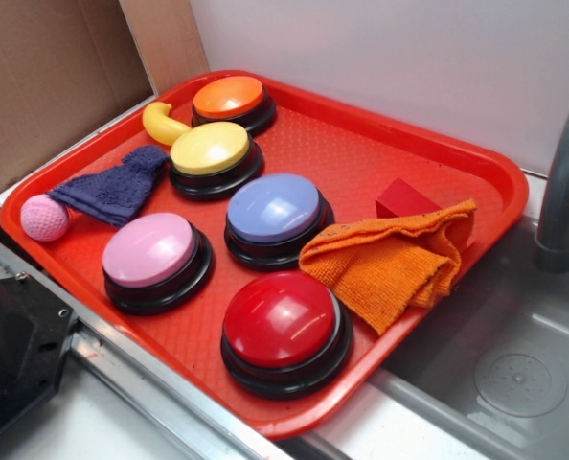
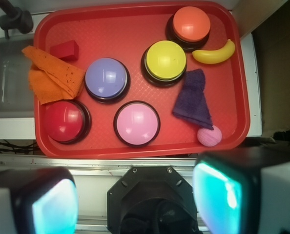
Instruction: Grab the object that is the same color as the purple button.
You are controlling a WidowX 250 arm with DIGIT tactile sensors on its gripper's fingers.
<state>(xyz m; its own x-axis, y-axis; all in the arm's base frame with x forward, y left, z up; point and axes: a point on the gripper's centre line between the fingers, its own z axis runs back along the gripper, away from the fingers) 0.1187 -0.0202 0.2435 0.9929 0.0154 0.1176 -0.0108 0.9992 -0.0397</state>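
The purple rag (image 2: pixel 194 99) lay untouched near the tray's (image 2: pixel 135 27) edge, between yellow button (image 2: pixel 165 60) and pink ball (image 2: pixel 209 136). Gripper (image 2: pixel 135 192) hovered open, outside the tray.

Exterior view: fixed beside the red plastic tray (image 1: pixel 476 163), angled obliquely down from near one long edge, close range; grey metal sink (image 1: pixel 514 374) at lower right.

Wrist view: looks straight down from high above the tray (image 2: pixel 135 29), gripper fingers (image 2: pixel 223 195) blurred along the bottom edge.

Shared: whole tray; sink edge.
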